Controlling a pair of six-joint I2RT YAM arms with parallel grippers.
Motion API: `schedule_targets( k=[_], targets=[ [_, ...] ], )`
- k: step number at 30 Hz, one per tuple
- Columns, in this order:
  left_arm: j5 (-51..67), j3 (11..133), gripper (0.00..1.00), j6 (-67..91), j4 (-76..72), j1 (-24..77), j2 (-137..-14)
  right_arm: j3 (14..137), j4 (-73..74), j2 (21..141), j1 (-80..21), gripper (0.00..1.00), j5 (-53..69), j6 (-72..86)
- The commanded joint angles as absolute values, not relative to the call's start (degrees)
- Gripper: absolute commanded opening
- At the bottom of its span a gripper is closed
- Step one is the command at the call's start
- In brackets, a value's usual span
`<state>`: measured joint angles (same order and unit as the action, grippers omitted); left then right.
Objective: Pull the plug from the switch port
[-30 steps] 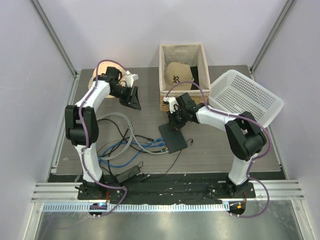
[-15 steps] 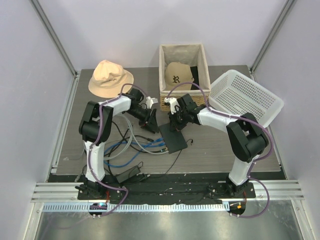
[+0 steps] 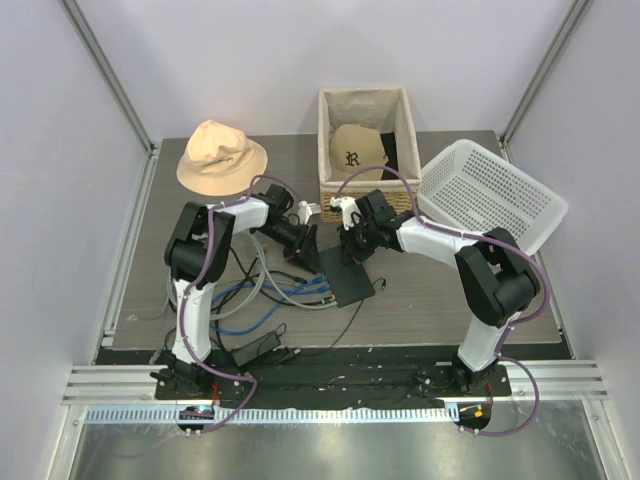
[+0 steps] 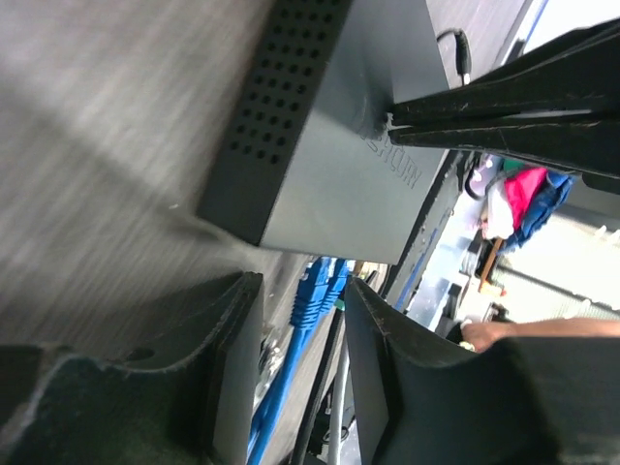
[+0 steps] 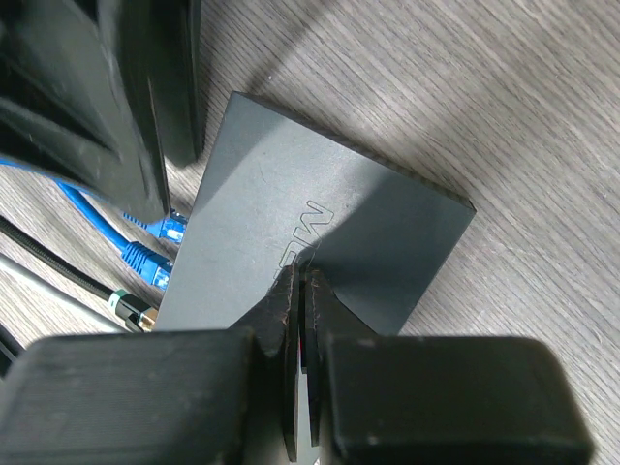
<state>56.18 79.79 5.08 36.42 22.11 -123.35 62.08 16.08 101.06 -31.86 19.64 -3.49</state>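
On a grey table [image 3: 430,300], the switch [image 3: 345,278] is laid flat. At the switch's left edge, blue plugs [image 5: 145,260] are flanked by the spread left gripper [image 4: 300,289]. The right gripper [image 5: 300,281] is pressed together atop the switch.

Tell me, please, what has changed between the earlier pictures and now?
The left gripper swung from beside the beige bucket hat right and nearer, to the flat dark-grey switch box, open, facing the blue cable plugs; it holds nothing yet. The right gripper stayed shut, pressing on the switch's top. Switch, cables and hat did not move.
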Motion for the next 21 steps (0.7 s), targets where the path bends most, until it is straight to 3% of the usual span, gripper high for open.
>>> schedule_targets(
  k=[1, 16, 19, 21],
  targets=[
    [57.8, 80.2, 0.41, 1.9, 38.8, 23.6, -125.1, 60.3, 19.6, 101.2, -31.6, 0.02, 17.6, -4.2],
    [57.2, 77.3, 0.36, 1.7, 37.8, 25.4, -126.4, 57.9, 18.9, 100.2, -31.6, 0.02, 18.0, -3.3],
    [56.0, 77.3, 0.28, 2.3, 37.1, 25.4, -126.8, 57.7, 18.8, 99.8, -31.6, 0.02, 17.6, -3.3],
    [54.6, 77.9, 0.15, 3.3, 37.2, 25.5, -127.2, 57.5, 18.6, 99.8, -31.6, 0.02, 17.7, -3.3]
  ],
)
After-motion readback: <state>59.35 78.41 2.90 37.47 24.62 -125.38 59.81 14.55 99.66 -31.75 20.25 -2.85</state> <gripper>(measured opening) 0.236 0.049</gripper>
